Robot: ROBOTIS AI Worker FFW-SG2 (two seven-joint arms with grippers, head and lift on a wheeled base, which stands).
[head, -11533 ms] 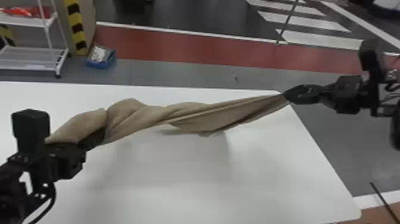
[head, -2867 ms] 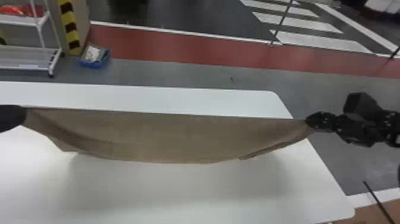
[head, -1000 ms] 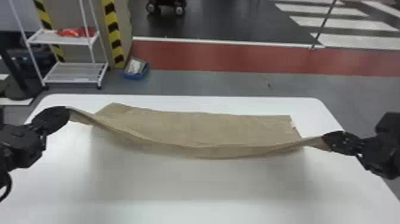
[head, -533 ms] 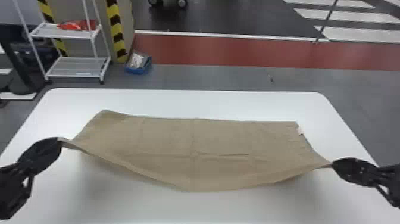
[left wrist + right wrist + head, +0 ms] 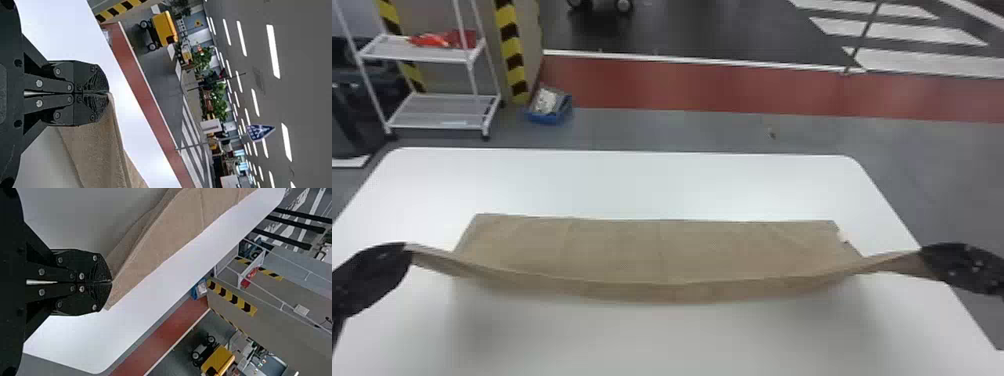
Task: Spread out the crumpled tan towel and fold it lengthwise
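Head view: tan towel [image 5: 652,250] stretched side to side above and on the white table [image 5: 652,185]; far part flat, near edge raised at both corners, sagging mid-span. Left gripper [image 5: 407,246]: fingers closed, pinching the near-left corner. Right gripper [image 5: 924,252]: fingers closed on near-right corner. Beyond table: white wire shelf [image 5: 439,112], blue bin [image 5: 549,117].
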